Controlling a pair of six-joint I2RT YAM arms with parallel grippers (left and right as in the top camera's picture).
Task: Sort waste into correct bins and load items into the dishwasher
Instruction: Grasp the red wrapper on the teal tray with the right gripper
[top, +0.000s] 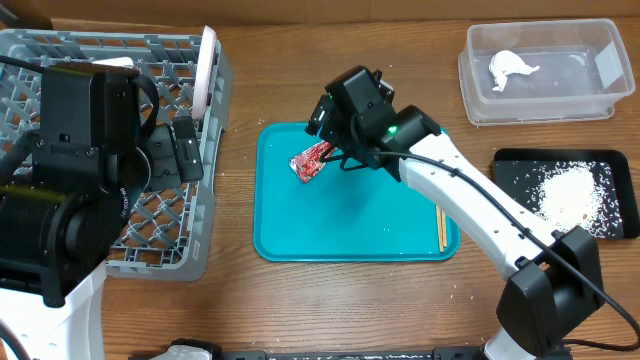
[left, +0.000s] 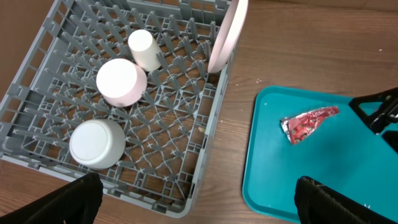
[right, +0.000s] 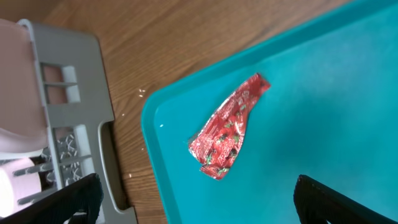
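Observation:
The red wrapper (top: 311, 160) lies on the teal tray (top: 300, 235), near its back left corner. My right gripper (top: 335, 150) hovers well above it, open and empty; in the right wrist view the wrapper (right: 229, 127) lies ahead of the spread fingers (right: 199, 202). The white tissue (top: 512, 68) lies inside the clear tub (top: 480, 95) at the back right. My left gripper (left: 199, 208) is open and empty over the grey rack's (left: 205, 155) right edge. In the rack stand a small white cup (left: 144, 50), two upturned round vessels (left: 121, 81) (left: 96, 144) and an upright pinkish plate (left: 227, 34).
A black tray (top: 510, 170) with loose white grains lies at the right edge. Two thin wooden sticks lie on the teal tray's right side. Bare wooden table shows between the rack and the tray.

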